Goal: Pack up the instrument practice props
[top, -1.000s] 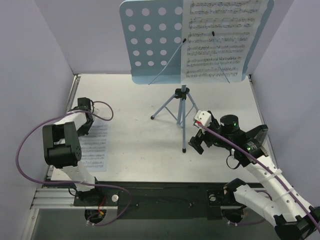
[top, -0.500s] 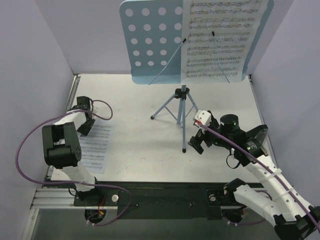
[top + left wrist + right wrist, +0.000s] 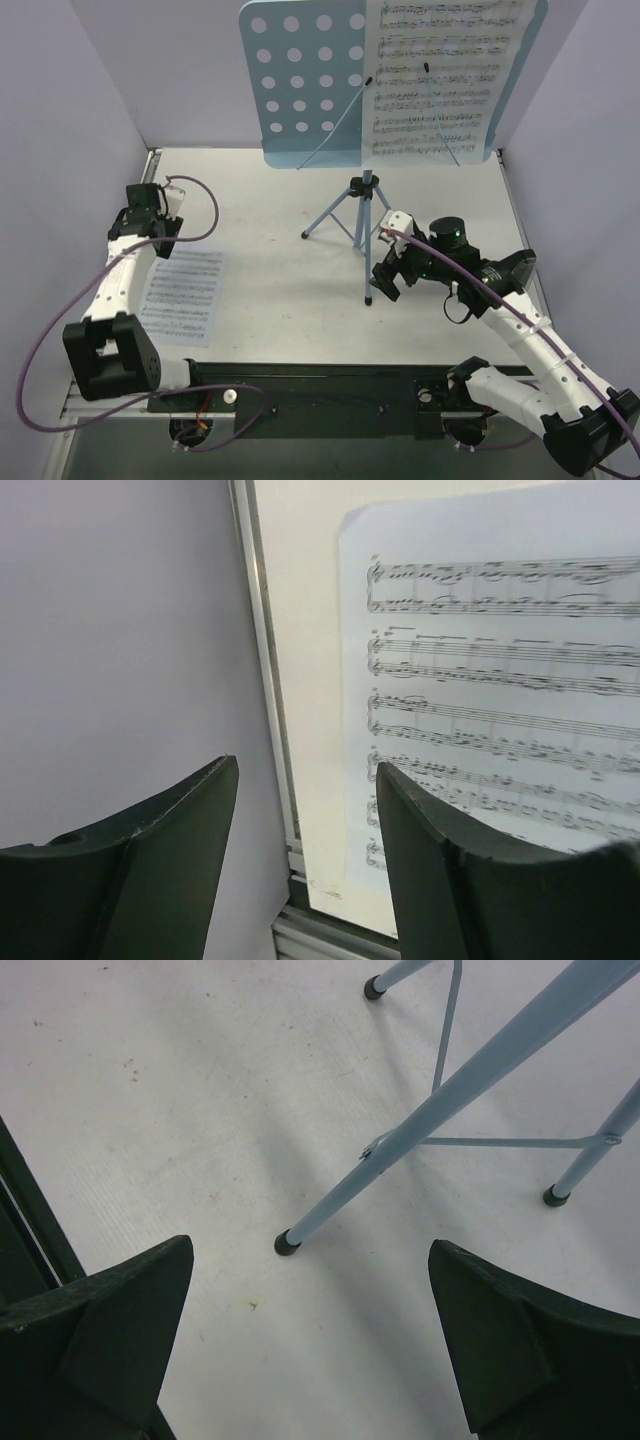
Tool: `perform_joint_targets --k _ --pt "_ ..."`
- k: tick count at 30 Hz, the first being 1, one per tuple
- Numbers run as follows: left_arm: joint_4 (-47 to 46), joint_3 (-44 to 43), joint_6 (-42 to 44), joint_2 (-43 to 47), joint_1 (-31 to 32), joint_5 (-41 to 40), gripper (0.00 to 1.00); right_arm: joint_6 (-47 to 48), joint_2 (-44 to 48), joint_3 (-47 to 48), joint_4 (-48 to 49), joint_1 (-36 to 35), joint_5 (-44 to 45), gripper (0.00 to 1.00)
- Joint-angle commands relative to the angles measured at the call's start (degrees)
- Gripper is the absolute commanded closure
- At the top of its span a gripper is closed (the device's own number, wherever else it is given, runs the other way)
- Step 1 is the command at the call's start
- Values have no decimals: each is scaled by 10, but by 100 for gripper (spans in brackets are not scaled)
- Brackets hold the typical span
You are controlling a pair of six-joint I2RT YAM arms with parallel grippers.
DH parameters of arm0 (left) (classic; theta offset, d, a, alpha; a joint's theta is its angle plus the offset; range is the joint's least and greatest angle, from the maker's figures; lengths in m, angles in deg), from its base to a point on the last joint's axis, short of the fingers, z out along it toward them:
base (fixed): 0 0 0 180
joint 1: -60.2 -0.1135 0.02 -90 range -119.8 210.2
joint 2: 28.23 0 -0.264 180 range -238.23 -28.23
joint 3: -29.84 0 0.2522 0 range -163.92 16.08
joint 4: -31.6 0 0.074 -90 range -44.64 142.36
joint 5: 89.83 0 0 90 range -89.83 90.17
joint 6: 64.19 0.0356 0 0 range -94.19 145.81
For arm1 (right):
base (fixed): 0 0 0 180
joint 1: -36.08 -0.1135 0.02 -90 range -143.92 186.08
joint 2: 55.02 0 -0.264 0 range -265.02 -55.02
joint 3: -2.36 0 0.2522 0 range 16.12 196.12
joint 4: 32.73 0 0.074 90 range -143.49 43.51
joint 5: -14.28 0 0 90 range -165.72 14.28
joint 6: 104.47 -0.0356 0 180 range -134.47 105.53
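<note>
The left hand [image 3: 307, 768] is open and empty, over the edge of a music page [image 3: 185, 295] lying on the bench [image 3: 290, 310]. The right hand [image 3: 310, 1248] is wide open and empty, near a leg of the music stand [image 3: 300, 90].

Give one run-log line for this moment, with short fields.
left gripper: jaws open, empty, beside loose sheet-music page | right gripper: jaws open, empty, near music stand leg
</note>
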Motion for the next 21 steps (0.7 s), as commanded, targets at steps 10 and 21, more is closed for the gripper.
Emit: perform_joint_targets --k 10,21 --pt "134 -116 -21 274 77 371 32 71 33 131 -99 6 -31 0" --pt "143 -350 -64 241 166 663 46 104 15 270 -213 -5 -79 3"
